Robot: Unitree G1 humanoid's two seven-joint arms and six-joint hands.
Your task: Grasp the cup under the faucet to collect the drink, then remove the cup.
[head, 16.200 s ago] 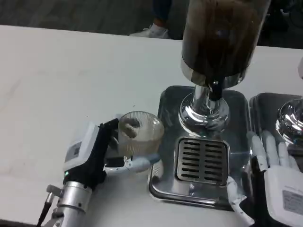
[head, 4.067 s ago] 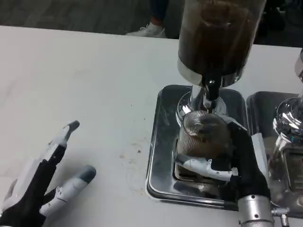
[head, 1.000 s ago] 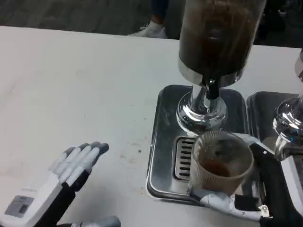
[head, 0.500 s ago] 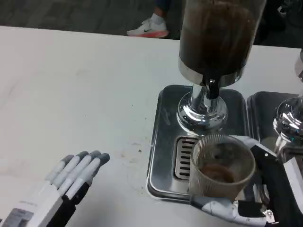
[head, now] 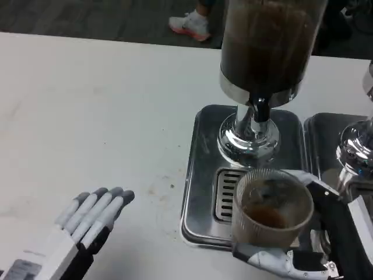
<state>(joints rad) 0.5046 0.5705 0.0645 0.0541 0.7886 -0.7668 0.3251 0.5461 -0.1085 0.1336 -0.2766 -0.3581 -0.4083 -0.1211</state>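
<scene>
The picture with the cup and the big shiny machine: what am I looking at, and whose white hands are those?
You are looking down from a camera on a humanoid robot's head or chest, so the hands are its own. Its right hand, low on the picture's right, holds a ribbed clear cup with a little brown drink in the bottom. The cup is in front of the dispenser, a tall clear tank of dark drink on a chrome foot, with a small faucet below the tank. The dispenser stands on a metal drip tray with a slotted grate. Part of a second such tray shows at the right edge. The left hand holds nothing, fingers straight, over the white table.
</scene>
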